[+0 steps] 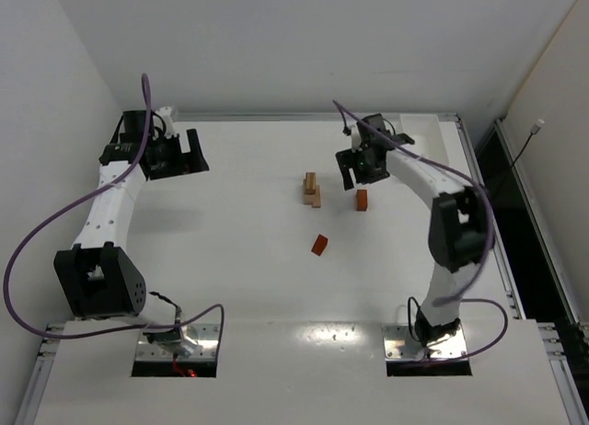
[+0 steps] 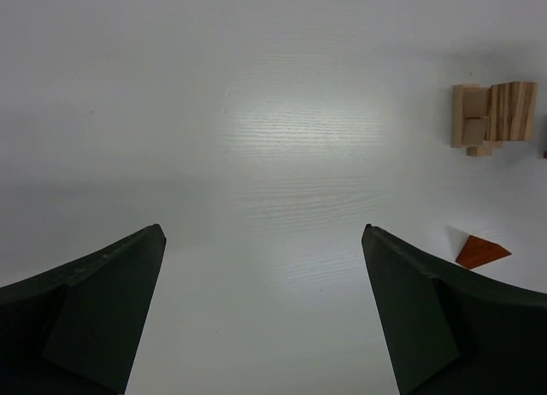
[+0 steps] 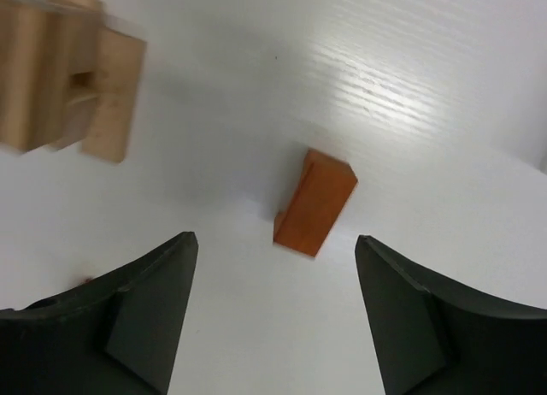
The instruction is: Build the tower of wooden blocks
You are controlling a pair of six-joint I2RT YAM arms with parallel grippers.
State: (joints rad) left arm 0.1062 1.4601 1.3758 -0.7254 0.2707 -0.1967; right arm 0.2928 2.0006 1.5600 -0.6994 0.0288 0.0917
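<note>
Right gripper point(image 3: 273, 241), jaws apart and empty, hangs over the orange block point(image 3: 314, 203) lying on the surface point(image 3: 427, 87) near the tan tower point(image 3: 64, 79); straddle its long sides, descend straight. Left gripper point(image 2: 263, 232) gapes empty.

From high behind the near edge, my top camera looks down on the whole white table point(image 1: 248, 287). My left wrist camera faces down and across it from well away, with the tan stack point(image 2: 491, 113) small at the right edge. My right wrist camera sits close over an orange block point(image 3: 314, 203); the same stack fills its upper-left corner.
</note>
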